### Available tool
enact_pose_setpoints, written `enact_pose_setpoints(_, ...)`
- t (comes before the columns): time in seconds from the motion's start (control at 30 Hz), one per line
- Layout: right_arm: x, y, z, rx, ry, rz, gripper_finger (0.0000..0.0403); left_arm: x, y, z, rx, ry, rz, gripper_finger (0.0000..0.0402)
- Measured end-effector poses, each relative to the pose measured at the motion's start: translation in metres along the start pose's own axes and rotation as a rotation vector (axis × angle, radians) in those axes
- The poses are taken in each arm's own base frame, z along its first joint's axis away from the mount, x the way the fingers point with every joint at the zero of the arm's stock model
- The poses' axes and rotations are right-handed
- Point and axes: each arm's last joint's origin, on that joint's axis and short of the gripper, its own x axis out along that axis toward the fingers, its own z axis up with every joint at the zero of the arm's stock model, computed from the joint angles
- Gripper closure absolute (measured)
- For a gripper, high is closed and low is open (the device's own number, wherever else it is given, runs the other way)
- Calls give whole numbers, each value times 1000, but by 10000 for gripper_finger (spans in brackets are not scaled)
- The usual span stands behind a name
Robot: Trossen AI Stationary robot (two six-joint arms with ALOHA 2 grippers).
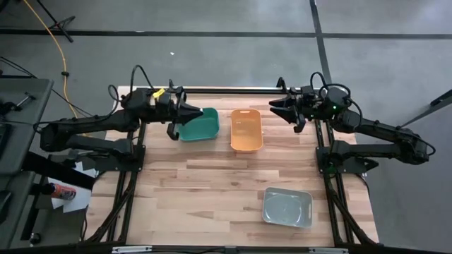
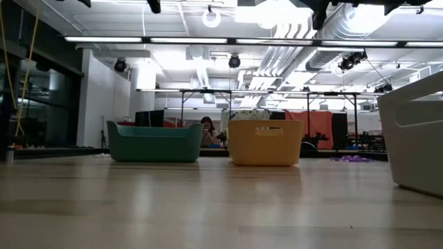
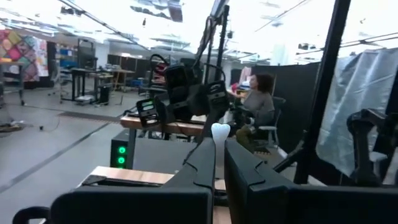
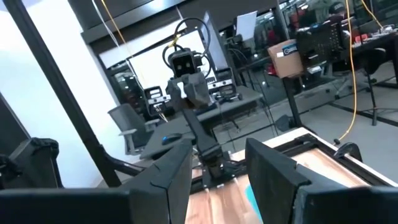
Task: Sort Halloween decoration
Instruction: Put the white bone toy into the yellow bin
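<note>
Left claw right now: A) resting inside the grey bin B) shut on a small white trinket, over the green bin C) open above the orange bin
B: the left claw pinches a small white trinket between closed fingers, and the high view puts it at the green bin.

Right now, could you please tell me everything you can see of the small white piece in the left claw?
The white trinket is tiny, smooth and plastic-looking, with a rounded, lobed top narrowing to a stem. It stands upright, pinched between the shut fingers of the left claw, its lower part hidden. The claw holds it above the green bin.
</note>
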Motion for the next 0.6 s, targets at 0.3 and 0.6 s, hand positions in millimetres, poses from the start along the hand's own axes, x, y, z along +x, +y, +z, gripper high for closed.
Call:
enact_pose_setpoints(0.3, 0, 0, 0, 0, 0, 0, 259, 0, 0, 0, -8, -4, 9, 401)
enact_pose_setpoints(0.6, 0, -1, 0, -16, -9, -21, 259, 35, 18, -15, -55, 80, 106, 401)
